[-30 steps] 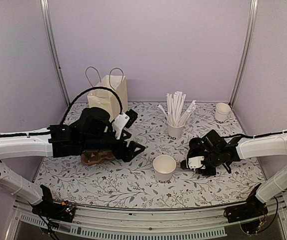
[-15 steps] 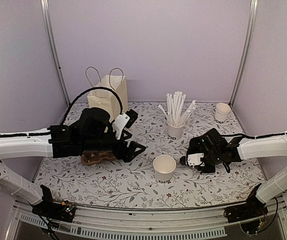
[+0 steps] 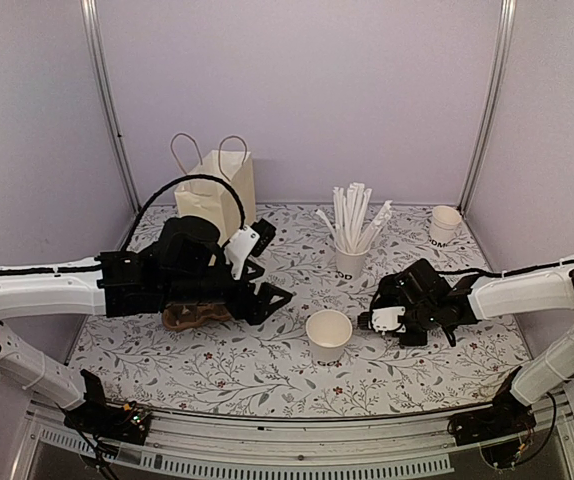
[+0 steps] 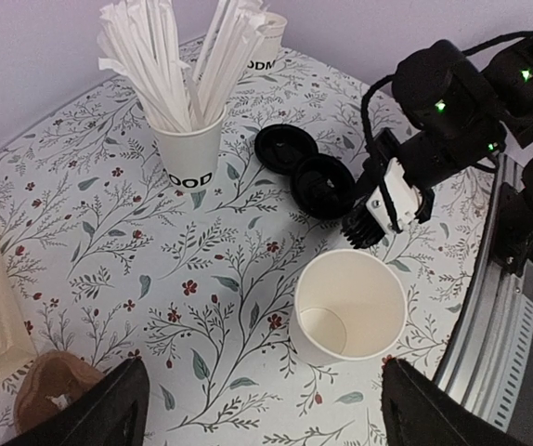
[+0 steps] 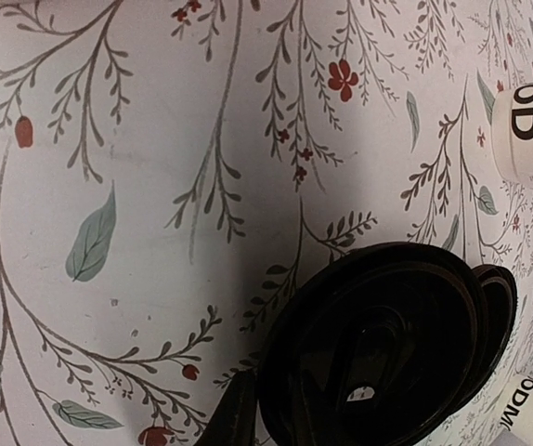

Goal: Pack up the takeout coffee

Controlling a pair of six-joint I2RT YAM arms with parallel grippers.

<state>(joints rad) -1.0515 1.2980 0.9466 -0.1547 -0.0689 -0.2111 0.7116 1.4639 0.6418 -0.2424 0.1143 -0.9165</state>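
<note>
As seen from overhead, the takeout cup point(image 3: 329, 335) stands lidless near the middle of the floral table point(image 3: 267, 375). The right gripper point(image 3: 371, 322) sits low just to its right. The left gripper point(image 3: 267, 288) hovers well apart to its left, above a brown carrier point(image 3: 192, 316). A paper bag point(image 3: 217, 190) stands at far left; a straw cup point(image 3: 350, 262) and a spare cup point(image 3: 445, 223) sit farther back.

Left wrist cam: the left gripper's own fingers point(image 4: 109, 409) are spread wide w/ nothing between them. The takeout cup looks empty inside. Two black lids lie overlapping beyond it: the first lid point(image 4: 325, 184) closer to the cup, the second lid point(image 4: 285, 147) behind. The right gripper's tip is at the first lid's edge.

Right wrist cam: the first lid fills the lower frame, partly covering the second. One finger point(image 5: 234, 418) shows at its left rim, against it or just beside, unclear which. The right gripper is nearly shut.

Risks, as judged: the first lid lies flat and overlaps its twin, so a shallow bite could slip off the rim or drag both. A lid shoved toward the cup could tip it, since it looks light and empty.
</note>
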